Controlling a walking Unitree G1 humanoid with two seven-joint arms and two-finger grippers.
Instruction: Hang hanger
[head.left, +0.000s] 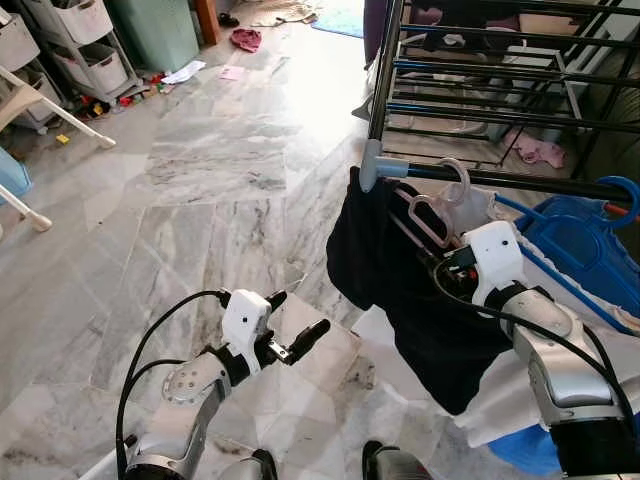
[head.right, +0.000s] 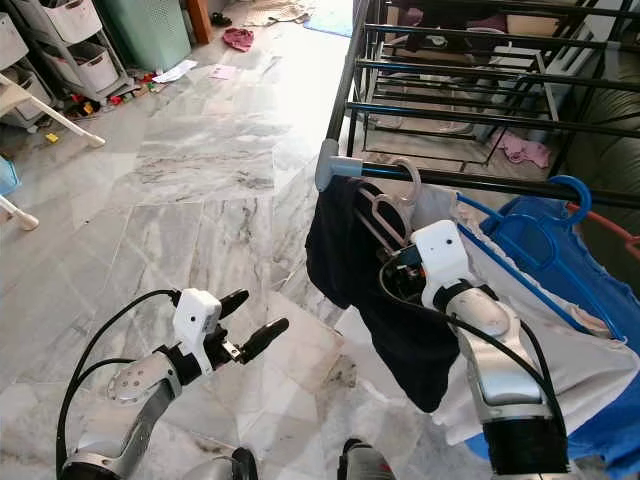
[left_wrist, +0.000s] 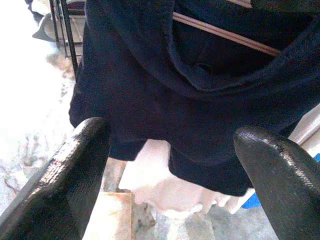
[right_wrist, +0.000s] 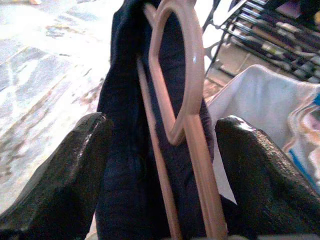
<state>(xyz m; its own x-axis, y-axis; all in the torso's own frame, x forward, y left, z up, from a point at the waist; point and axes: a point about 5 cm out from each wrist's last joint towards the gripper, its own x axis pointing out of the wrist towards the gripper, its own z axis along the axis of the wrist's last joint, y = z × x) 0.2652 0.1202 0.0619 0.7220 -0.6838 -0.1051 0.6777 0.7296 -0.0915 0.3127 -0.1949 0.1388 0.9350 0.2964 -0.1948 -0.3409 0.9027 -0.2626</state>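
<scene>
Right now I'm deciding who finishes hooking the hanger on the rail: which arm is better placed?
Right. Its claw straddles the pink hanger by the rail; the left claw hangs open over the floor.

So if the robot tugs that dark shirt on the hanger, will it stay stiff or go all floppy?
Probably floppy: the dark shirt sags in loose folds below the rail. The pink hanger inside it looks like rigid plastic, so it should keep its shape. Hung by a hook, both would likely swing when the right hand pulls.
</scene>
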